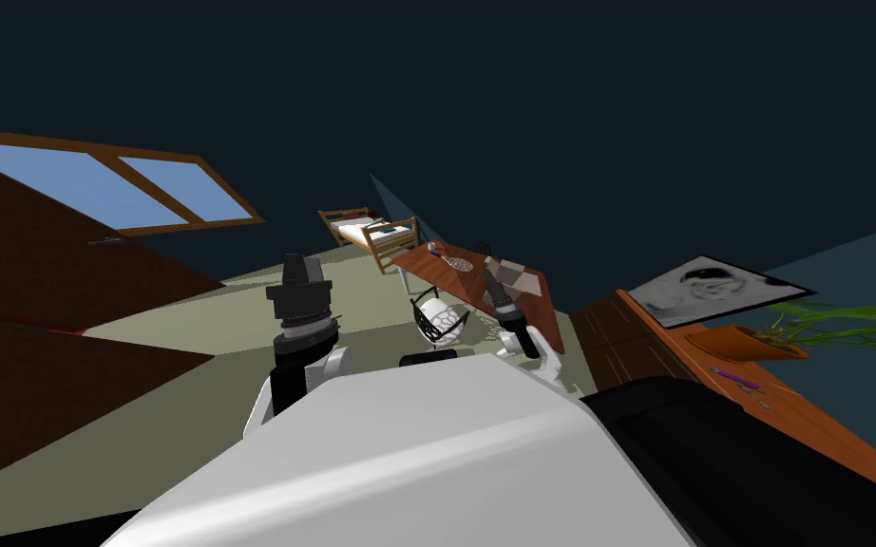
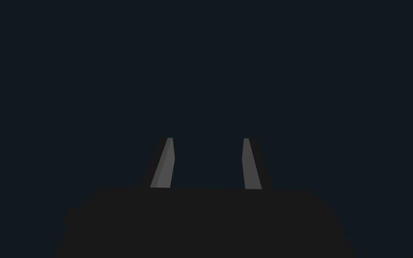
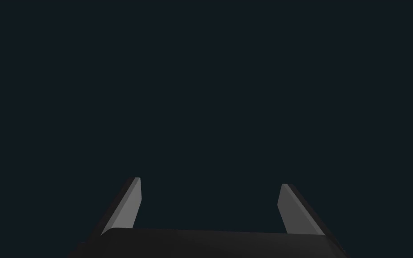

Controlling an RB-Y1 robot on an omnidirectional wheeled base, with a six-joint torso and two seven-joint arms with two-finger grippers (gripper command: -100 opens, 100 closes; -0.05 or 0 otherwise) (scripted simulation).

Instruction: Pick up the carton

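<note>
A pale grey and beige box (image 1: 522,276), likely the carton, lies on the far brown table (image 1: 450,271) ahead and to the right; my right arm partly covers it in the head view. My right gripper (image 1: 491,271) is raised in front of that table, and its fingers (image 3: 131,201) stand wide apart with nothing between them, so the gripper (image 3: 210,180) is open. My left gripper (image 1: 299,261) points upward on the left, well away from the table. Its fingers (image 2: 165,163) stand apart and hold nothing, so that gripper (image 2: 207,139) is open too.
A rounded wire-frame chair (image 1: 440,319) stands in front of the table. A wooden bed (image 1: 370,232) sits farther back. A brown dresser (image 1: 769,399) on the right carries a potted plant (image 1: 807,332) and a framed picture (image 1: 716,287). Pale green floor (image 1: 218,323) lies on the left.
</note>
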